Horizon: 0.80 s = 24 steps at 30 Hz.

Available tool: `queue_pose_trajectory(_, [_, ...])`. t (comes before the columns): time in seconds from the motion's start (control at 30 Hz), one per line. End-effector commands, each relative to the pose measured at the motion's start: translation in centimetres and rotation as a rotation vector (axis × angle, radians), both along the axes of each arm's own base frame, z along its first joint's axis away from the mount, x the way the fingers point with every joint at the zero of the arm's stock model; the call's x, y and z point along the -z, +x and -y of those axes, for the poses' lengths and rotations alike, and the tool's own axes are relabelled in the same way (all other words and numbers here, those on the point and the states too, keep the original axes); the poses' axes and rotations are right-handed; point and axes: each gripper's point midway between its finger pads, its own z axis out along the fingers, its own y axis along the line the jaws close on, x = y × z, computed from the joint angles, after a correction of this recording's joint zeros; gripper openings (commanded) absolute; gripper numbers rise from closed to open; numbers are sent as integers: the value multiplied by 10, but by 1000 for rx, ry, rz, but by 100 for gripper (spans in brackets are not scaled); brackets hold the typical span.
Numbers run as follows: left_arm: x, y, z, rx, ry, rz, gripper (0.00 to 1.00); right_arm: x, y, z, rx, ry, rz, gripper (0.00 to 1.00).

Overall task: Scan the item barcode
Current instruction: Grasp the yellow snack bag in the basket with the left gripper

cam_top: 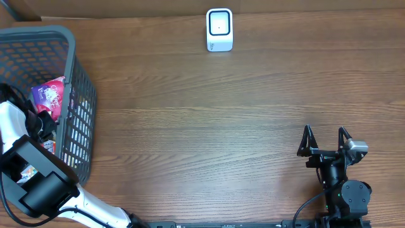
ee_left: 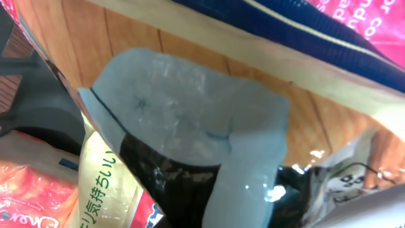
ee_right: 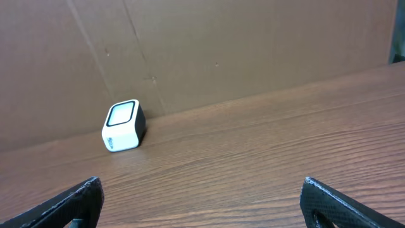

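We find the left gripper (cam_top: 43, 126) sunk inside the grey basket (cam_top: 85, 95) among the packets (ee_left: 114, 190). Its fingers are drawn together, though we cannot tell whether they pinch anything, and a pink packet (cam_top: 50, 95) lies in the basket just beyond it. The white scanner (cam_top: 219, 30) stands well to the right of the basket on the wooden table (cam_top: 209, 126), and the right gripper (cam_top: 325, 140) sits farther right still, its fingers spread wide.

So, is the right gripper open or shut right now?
Open. The right gripper has its fingers spread wide apart in both the overhead and wrist views, with only the table showing between them and nothing held.
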Motion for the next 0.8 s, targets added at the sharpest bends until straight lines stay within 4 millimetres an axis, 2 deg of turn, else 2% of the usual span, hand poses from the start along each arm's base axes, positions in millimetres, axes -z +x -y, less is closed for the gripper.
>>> queue_pose_trajectory(0.0, [-2,3,5,-3,-12,10,4,1,0,1,3,-1,7,100])
queue_pose_trajectory(0.1, [-21,10,7,5,-18,34,4,1,0,1,3,-1,7,100])
queue_pose_trajectory(0.17, [-44,20,11,16,-38,89,4,1,0,1,2,-1,7,100])
queue_pose_trajectory(0.3, [-104,38,16,45,-19,196,4,1,0,1,3,-1,7,100])
queue_pose_trajectory(0.4, [-154,43,19,48,23,279,4,1,0,1,3,-1,7,100])
queue_pose_trajectory(0.47, [-176,44,19,53,58,320,4,1,0,1,2,-1,7,100])
queue_pose_trajectory(0.5, [-180,42,19,52,71,324,29,1,0,1,3,-1,7,100])
queue_pose_trajectory(0.53, [-181,41,19,52,72,322,62,1,0,1,3,-1,7,100])
queue_pose_trajectory(0.57, [-179,40,20,50,67,315,100,1,0,1,2,-1,7,100])
queue_pose_trajectory(0.67, [-157,37,22,72,37,270,100,1,0,1,3,-1,7,100])
queue_pose_trajectory(0.73, [-128,32,25,117,6,214,100,1,0,1,2,-1,7,100])
queue_pose_trajectory(0.77, [-121,30,25,122,4,199,100,1,0,1,2,-1,7,100])
